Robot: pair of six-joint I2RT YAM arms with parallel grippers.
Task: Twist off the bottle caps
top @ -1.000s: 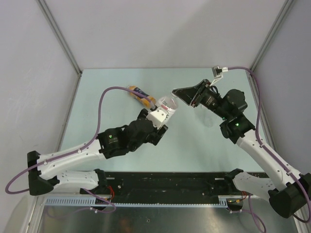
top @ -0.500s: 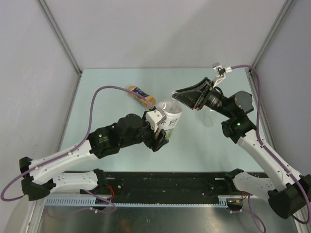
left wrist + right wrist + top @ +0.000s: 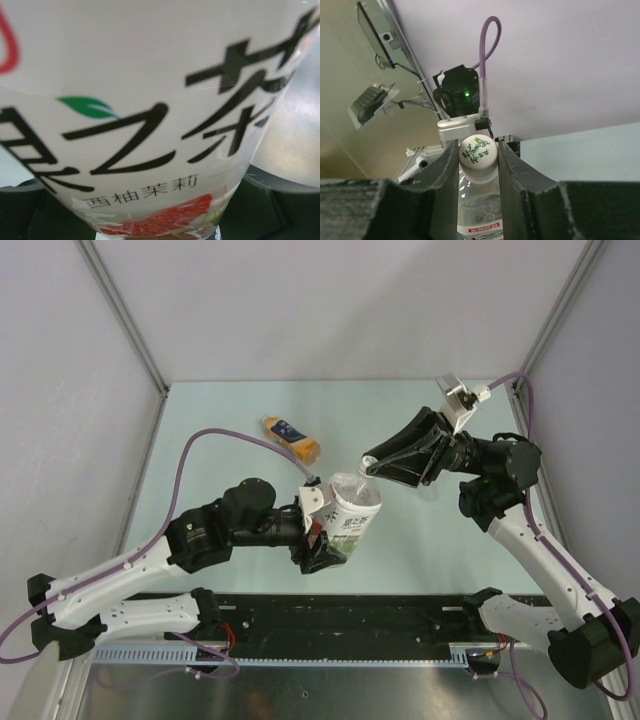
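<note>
My left gripper (image 3: 327, 533) is shut on a clear bottle (image 3: 354, 510) with a white label and holds it tilted above the table. The label (image 3: 150, 100) fills the left wrist view, with dark jaw parts at the bottom corners. A whitish bottle cap (image 3: 477, 151) with green print sits on the bottle's neck. My right gripper (image 3: 369, 469) is shut on this cap, and both fingers (image 3: 447, 165) touch its sides. In the top view the cap is visible at the fingertips.
A small orange bottle (image 3: 291, 438) with a blue label lies on the pale green table (image 3: 200, 440) at the back left. Grey walls stand on three sides. A black rail (image 3: 350, 615) runs along the near edge.
My left arm has carried the bottle toward the near edge and tilted it. My right gripper followed it, and its fingers now clamp the cap.
</note>
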